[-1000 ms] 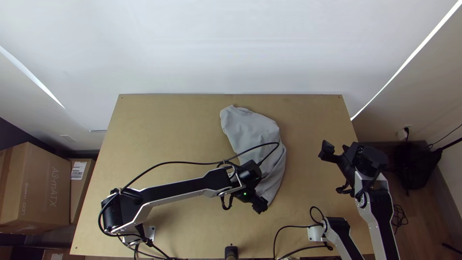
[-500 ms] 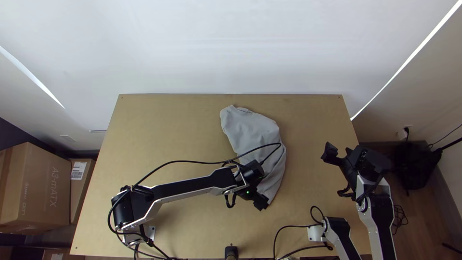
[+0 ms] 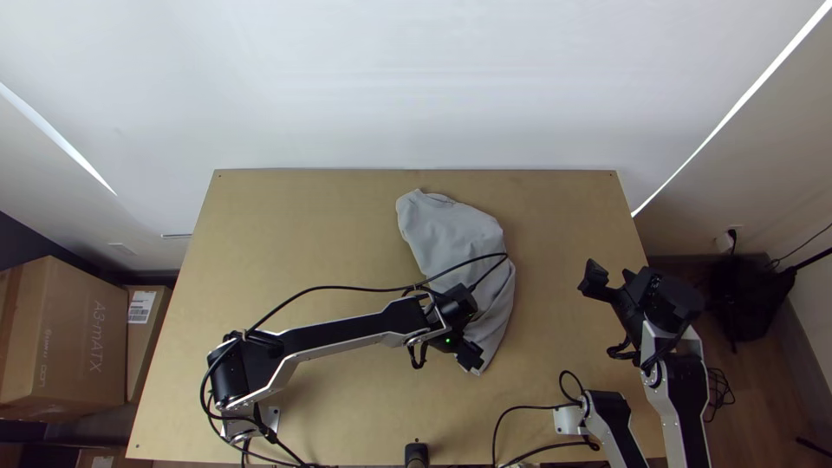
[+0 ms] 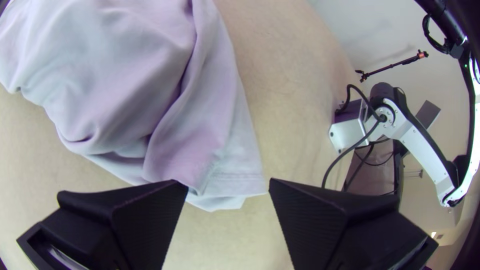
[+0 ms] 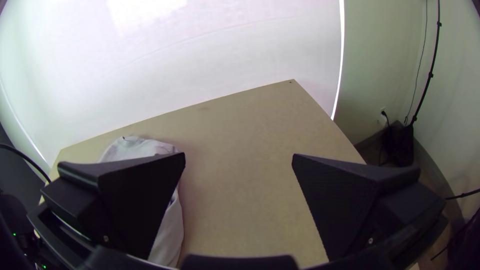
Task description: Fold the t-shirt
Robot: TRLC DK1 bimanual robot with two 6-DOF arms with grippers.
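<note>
The shirt (image 3: 446, 230) lies rumpled in a long strip, from just above the top view's middle to below and right of it. The left gripper (image 3: 471, 354) is at its lower end — fingers apart — and the right gripper (image 3: 612, 279), also spread wide, is at the right.

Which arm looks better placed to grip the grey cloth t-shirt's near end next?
Left, I'd judge: its wide black fingers stand open by the near end of the t-shirt, while the right arm's fingers, also open, are farther off, right of it.
</note>
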